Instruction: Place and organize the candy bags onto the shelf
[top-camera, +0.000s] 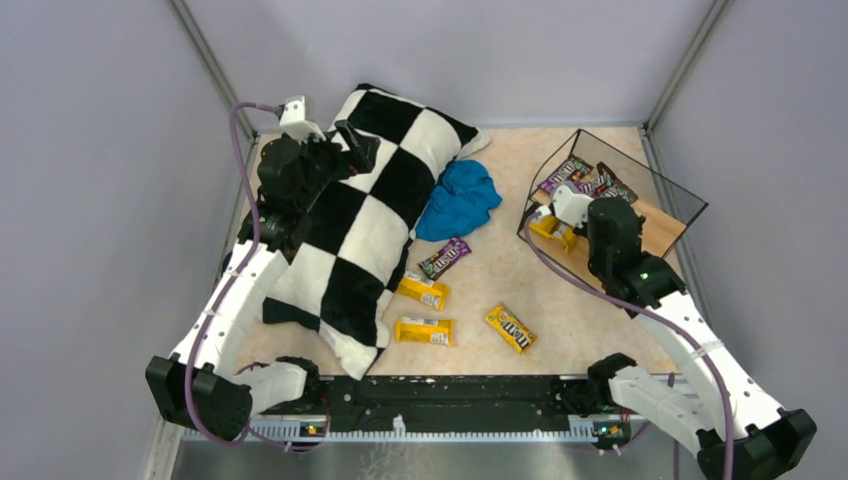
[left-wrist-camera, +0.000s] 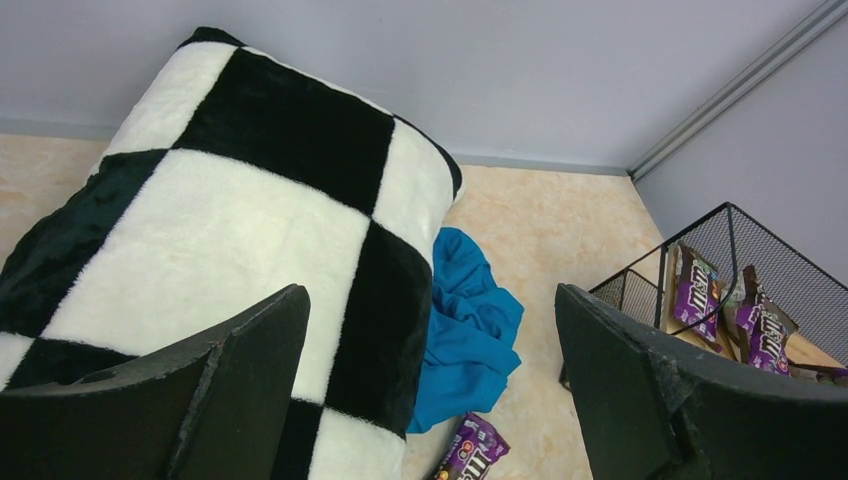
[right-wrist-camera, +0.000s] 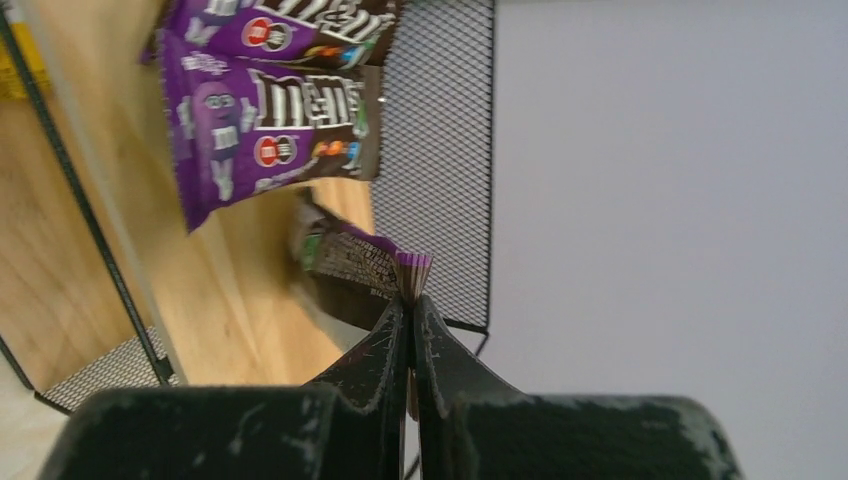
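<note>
Reads "M&M's" on purple packet (right-wrist-camera: 270, 110) lying on shelf (right-wrist-camera: 435, 150); pinches crimped edge of dark packet (right-wrist-camera: 350, 260) in closed right gripper (right-wrist-camera: 410, 310); holds left gripper (left-wrist-camera: 430, 300) wide, empty.

- You have a black-and-white checkered pillow (top-camera: 375, 215) lying lengthwise across the left half of the table (top-camera: 570, 310), with its far end close to the back wall (top-camera: 500, 50).
- Just to its right you'll find a crumpled blue cloth (top-camera: 458, 198), pressed against the pillow's edge, toward the far middle of the table.
- Your table surface is pale marbled beige. Plain grey-lilac walls close it in at the back and on both sides.
</note>
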